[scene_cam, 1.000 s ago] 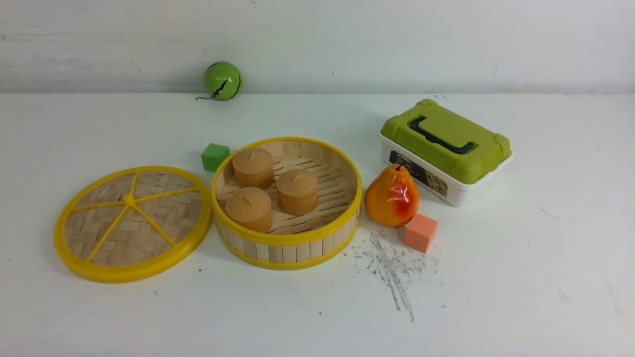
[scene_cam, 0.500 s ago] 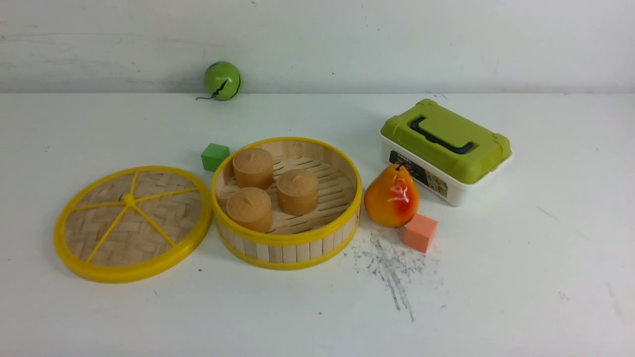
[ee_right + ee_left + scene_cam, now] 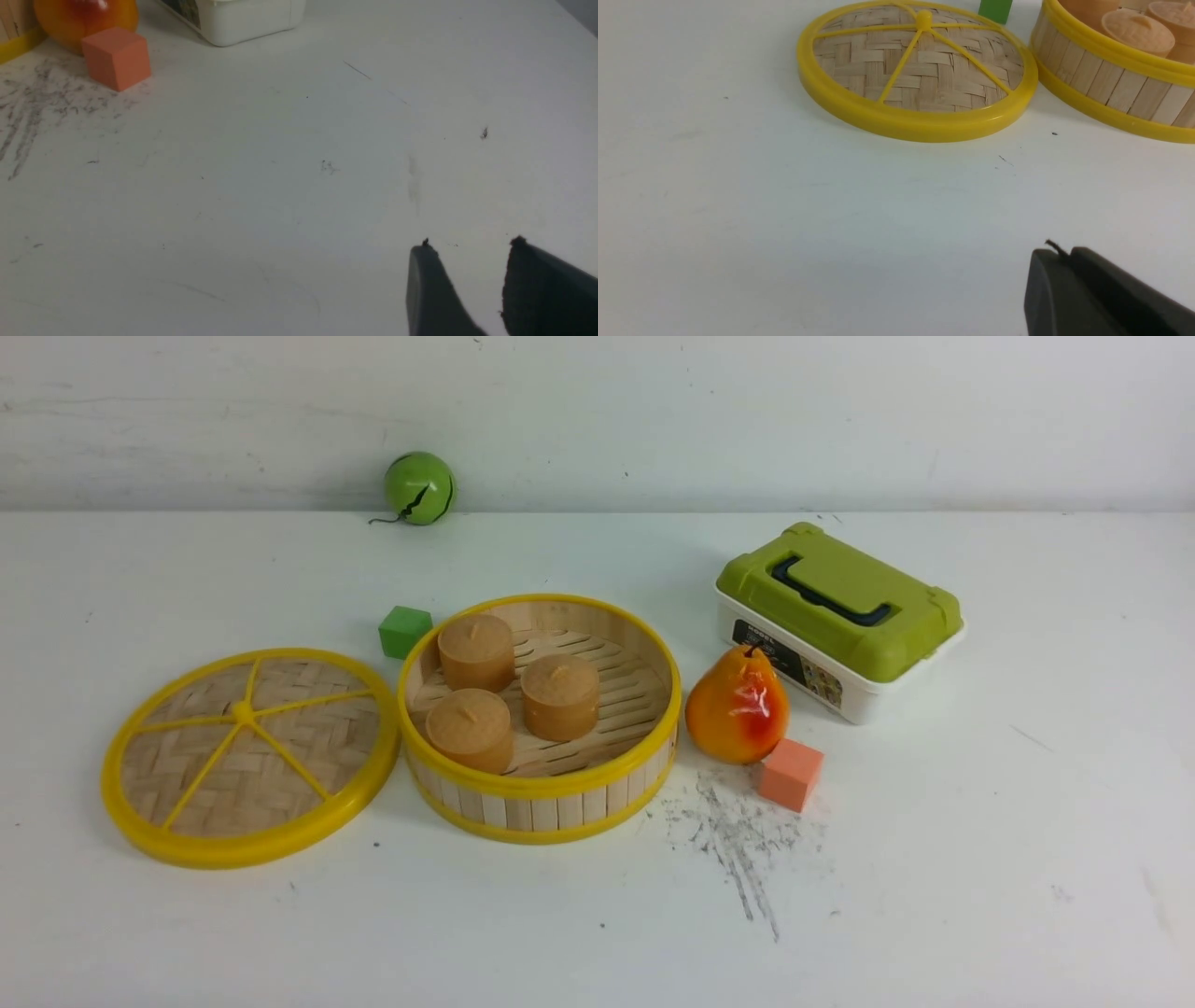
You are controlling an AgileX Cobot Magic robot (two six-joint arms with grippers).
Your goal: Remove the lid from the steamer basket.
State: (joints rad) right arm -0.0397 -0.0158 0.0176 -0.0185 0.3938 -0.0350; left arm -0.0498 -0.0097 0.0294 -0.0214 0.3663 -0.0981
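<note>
Dark claw [image 3: 1057,249] fingers (matte-looking, with tapered tips).

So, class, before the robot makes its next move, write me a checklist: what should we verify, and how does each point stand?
1. Lid off the steamer basket: ok, flat on the table beside it.
2. Three buns inside the basket: ok.
3. Right claw empty: ok, open with nothing between its fingers.
4. Basket clear of neighbours: not ok, the lid's rim sits right against it.
5. Lid undamaged underneath: cannot tell, underside hidden.
</note>
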